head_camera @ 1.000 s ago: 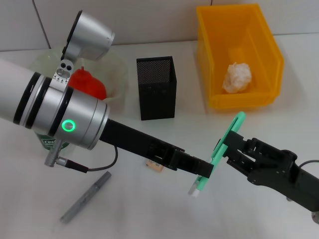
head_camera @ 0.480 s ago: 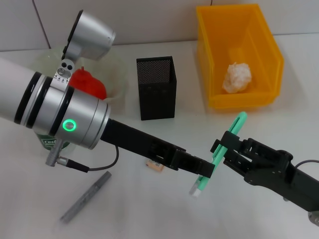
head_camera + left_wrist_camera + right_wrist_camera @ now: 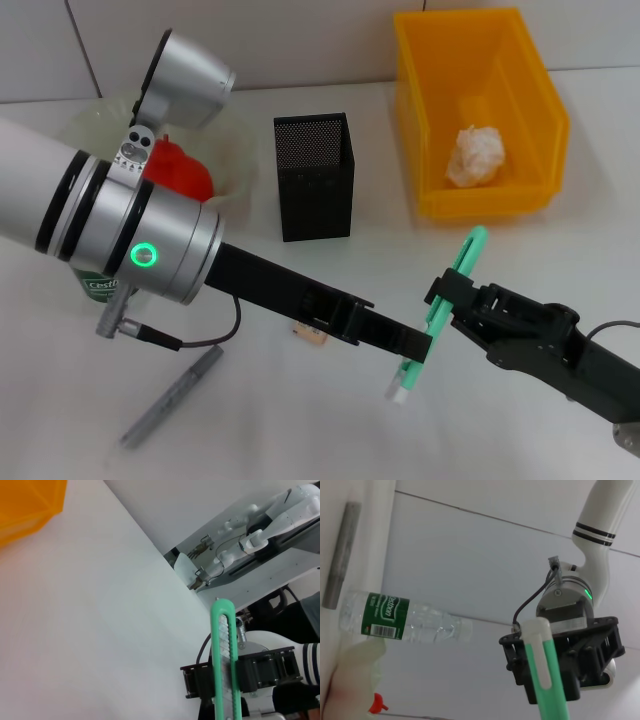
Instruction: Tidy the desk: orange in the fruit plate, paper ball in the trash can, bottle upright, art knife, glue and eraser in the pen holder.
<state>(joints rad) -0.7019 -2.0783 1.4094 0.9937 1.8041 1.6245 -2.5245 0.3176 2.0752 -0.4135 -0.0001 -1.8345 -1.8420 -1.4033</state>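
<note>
Between left gripper (image 3: 412, 345) and right gripper (image 3: 447, 296), green art knife (image 3: 438, 308).

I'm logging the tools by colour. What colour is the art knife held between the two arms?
The art knife is mint green with a white end, clearest in the right wrist view.

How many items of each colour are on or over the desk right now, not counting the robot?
Yellow: 1, bin
Black: 1, mesh cup
White: 1, paper ball
Red-orange: 1, orange
Pale green: 1, plate
Green: 1, knife
Clear: 1, bottle
Grey: 1, pen
Beige: 1, eraser
Total: 9
</note>
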